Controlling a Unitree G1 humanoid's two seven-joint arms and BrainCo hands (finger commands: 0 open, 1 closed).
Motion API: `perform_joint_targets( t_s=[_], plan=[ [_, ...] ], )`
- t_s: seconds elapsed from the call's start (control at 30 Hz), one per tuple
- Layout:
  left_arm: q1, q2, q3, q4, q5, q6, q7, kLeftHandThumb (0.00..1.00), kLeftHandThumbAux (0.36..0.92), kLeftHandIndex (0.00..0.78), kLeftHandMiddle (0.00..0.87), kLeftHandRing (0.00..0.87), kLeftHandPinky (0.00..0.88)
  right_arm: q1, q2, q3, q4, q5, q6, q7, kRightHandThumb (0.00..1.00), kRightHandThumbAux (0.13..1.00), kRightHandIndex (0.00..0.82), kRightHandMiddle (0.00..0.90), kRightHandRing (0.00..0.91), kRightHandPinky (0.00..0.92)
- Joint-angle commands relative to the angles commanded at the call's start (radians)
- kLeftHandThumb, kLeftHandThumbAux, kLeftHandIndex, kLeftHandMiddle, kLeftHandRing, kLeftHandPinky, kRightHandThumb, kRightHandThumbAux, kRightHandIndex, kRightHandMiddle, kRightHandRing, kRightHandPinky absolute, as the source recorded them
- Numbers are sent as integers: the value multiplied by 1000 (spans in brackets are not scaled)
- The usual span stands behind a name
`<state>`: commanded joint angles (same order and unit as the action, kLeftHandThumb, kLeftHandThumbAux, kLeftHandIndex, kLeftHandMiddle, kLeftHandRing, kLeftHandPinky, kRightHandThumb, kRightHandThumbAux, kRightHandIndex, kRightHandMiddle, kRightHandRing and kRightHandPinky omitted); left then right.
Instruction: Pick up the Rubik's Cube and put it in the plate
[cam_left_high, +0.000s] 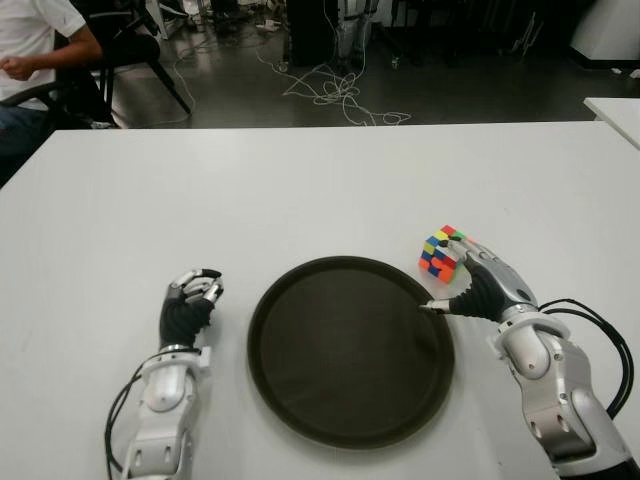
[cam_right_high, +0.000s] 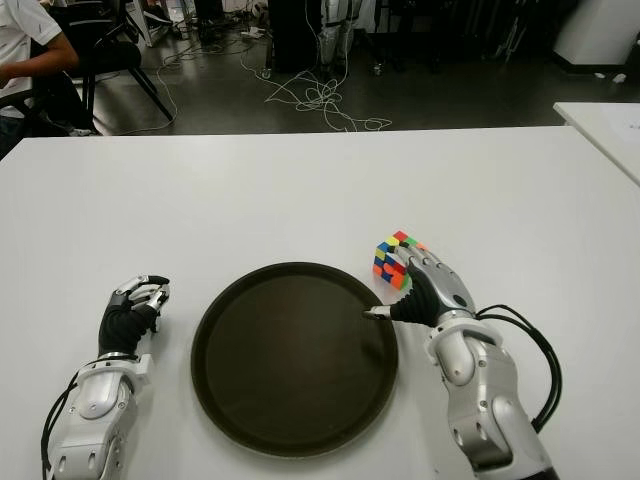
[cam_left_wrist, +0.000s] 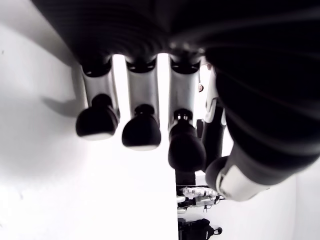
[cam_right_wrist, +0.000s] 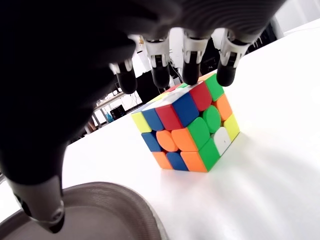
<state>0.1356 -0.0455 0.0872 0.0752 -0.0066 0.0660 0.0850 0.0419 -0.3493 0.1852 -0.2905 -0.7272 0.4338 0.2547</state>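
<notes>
The Rubik's Cube (cam_left_high: 438, 253) sits on the white table (cam_left_high: 300, 190), just past the right rim of the dark round plate (cam_left_high: 350, 350). My right hand (cam_left_high: 455, 280) reaches over it from the near side. In the right wrist view its fingertips (cam_right_wrist: 191, 75) hover at the top far edge of the cube (cam_right_wrist: 187, 127), and the thumb (cam_right_wrist: 42, 210) hangs apart above the plate rim (cam_right_wrist: 115, 200). The hand is open and holds nothing. My left hand (cam_left_high: 190, 300) shows left of the plate with its fingers (cam_left_wrist: 142, 130) curled on nothing.
A person (cam_left_high: 30, 50) sits on a chair beyond the table's far left corner. Cables (cam_left_high: 330, 90) lie on the floor behind the table. The corner of another white table (cam_left_high: 615, 110) shows at the far right.
</notes>
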Motion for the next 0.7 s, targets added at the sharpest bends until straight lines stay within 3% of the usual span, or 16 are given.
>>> perform_joint_targets(
  t_s=[0.47,0.7],
  plan=[
    [1,1,-2,5,5,0,2,711,704,444,804,819,812,-34,-16,2,-23,-15,25,15,0,679,0,0,0,0],
    [-1,0,-2,12,7,-6,4,711,704,444,810,820,816,-42,-19,-15,-25,-8,-12,-30,0,677,0,0,0,0]
  ],
)
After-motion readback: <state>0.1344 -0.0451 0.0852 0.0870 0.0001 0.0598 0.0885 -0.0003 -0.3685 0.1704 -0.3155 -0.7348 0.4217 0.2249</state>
